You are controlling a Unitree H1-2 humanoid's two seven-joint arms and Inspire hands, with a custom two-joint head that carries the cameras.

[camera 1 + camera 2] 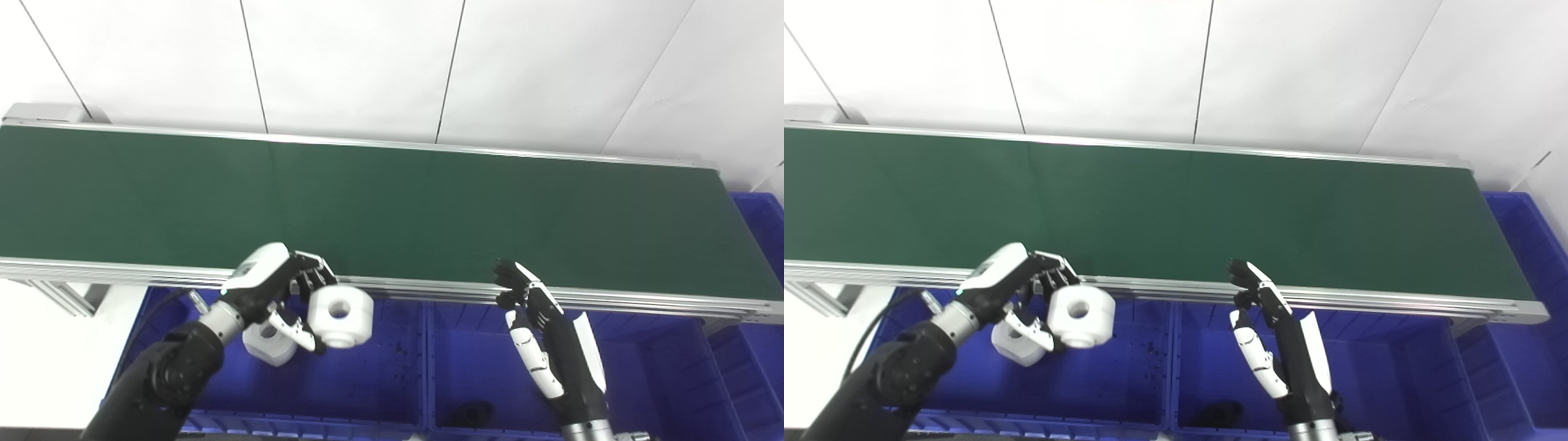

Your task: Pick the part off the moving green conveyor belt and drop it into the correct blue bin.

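Observation:
My left hand (278, 288) holds a white ring-shaped part (340, 316) with a centre hole between its fingers and thumb, above the left blue bin (380, 392), just in front of the conveyor's near rail. A second white part (268, 344) of the same kind lies in that bin under the hand. The green conveyor belt (392, 208) carries nothing. My right hand (539, 324) is open and empty, fingers up, in front of the rail over the middle blue bin (484, 367).
A small dark object (468, 413) lies in the middle bin. More blue bins stand at the right (704, 380) and past the belt's right end (762, 214). The belt's aluminium rail (429, 288) runs just behind both hands.

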